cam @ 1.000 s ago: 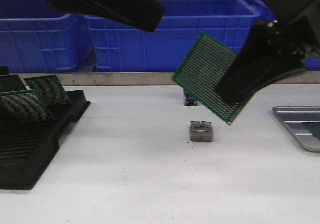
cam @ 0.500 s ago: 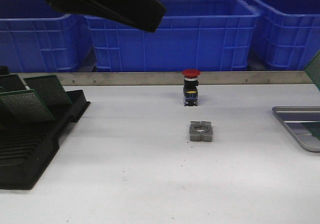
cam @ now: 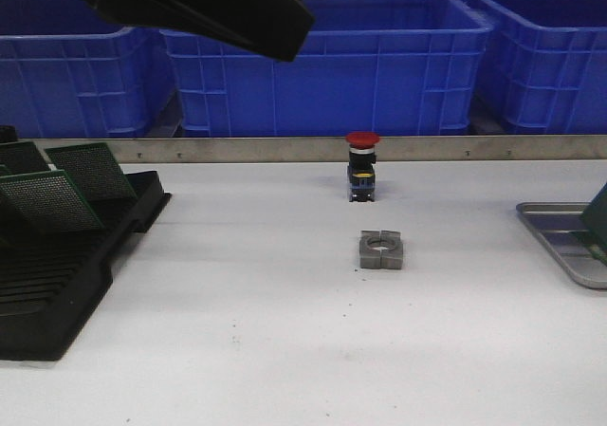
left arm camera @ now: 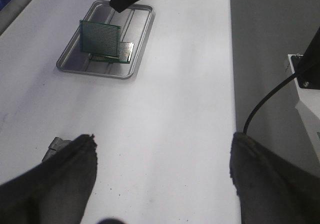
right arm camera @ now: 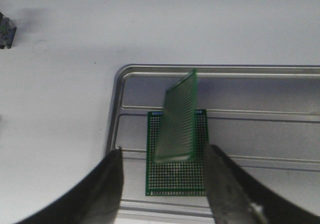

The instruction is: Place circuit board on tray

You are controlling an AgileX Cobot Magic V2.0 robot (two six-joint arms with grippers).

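1 circuit board [right arm camera: 177, 119], released by the right gripper [right arm camera: 162, 184], leans in the tray [right arm camera: 112, 134].

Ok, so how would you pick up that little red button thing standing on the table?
Probably by the dark body of the push button, just under its red cap. It stands upright and the cap is wider than the body, so fingers coming down from above and closing from the two sides would likely catch under that lip.
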